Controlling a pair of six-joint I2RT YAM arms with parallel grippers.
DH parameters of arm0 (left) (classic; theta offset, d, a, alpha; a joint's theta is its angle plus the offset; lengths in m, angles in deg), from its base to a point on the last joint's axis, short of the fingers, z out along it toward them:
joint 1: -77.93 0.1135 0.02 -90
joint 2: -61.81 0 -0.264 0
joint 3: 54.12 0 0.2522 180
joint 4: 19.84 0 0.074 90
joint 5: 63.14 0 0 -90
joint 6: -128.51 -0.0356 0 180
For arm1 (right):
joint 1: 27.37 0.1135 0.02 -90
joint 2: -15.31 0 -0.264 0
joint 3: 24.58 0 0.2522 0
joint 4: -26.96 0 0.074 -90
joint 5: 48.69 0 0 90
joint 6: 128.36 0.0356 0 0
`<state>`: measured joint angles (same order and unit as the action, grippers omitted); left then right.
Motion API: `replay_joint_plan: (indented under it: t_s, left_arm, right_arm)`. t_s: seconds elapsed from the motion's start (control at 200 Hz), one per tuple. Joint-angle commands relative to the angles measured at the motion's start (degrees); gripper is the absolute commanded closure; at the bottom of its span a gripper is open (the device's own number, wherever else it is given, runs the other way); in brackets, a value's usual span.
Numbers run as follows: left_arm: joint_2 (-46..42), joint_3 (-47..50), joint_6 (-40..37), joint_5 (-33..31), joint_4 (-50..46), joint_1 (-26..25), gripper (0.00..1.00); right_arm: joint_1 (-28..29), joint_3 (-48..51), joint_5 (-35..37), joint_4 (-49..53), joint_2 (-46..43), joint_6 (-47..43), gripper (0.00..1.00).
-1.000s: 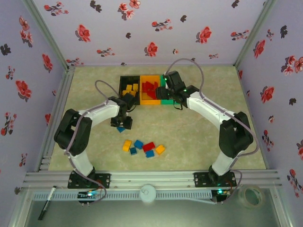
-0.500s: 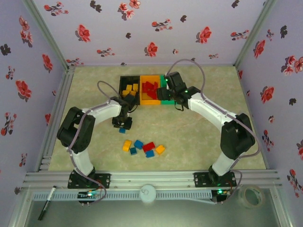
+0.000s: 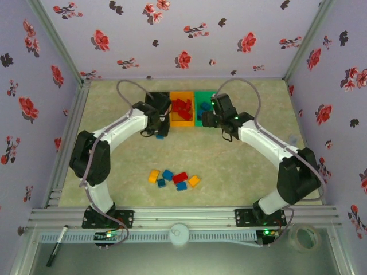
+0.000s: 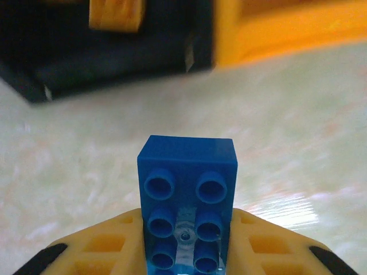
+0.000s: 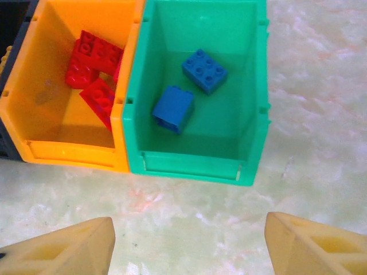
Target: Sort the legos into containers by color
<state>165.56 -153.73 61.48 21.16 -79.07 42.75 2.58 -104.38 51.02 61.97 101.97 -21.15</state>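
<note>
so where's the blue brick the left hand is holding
Left wrist view: the blue brick is clamped in the left hand over the table, just in front of the black bin, orange bin to the right.

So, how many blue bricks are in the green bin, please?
2, both in the green bin: one blue brick toward the back, another nearer the front. None seems hidden.
</note>
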Motion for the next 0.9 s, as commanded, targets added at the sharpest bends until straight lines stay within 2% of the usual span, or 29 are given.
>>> replay_joint_plan:
  t_s: [0.0,0.195,0.405,0.58,0.725,0.825,0.895]
  left_arm:
    - [2.91,-9.02,-1.63,2.06,-0.12,-1.37,0.72]
    - [12.02,-24.54,0.35,3.82,0.03,-1.91,0.73]
    - [21.22,-38.11,2.47,9.11,4.16,-2.85,0.73]
    - [29.35,-45.63,3.56,14.50,10.37,-3.61,0.73]
    - [36.41,-53.09,5.84,16.42,11.16,-3.70,0.73]
    - [39.69,-55.99,5.97,18.65,13.34,-3.76,0.69]
    - [42.54,-60.58,5.79,19.49,10.97,-3.76,0.61]
  right_arm:
    - [-0.81,2.58,2.31,-0.51,-3.34,2.26,0.30]
    - [-1.57,5.68,3.84,0.45,-7.52,3.18,0.29]
    - [-2.33,8.14,6.32,2.24,-11.65,3.18,0.28]
    - [-2.92,9.84,6.38,2.36,-14.22,3.96,0.28]
    - [-2.95,10.79,6.02,2.46,-15.16,4.56,0.28]
    - [-2.90,11.17,6.03,2.70,-15.76,4.56,0.28]
    - [-3.04,11.20,6.01,2.99,-15.89,4.41,0.28]
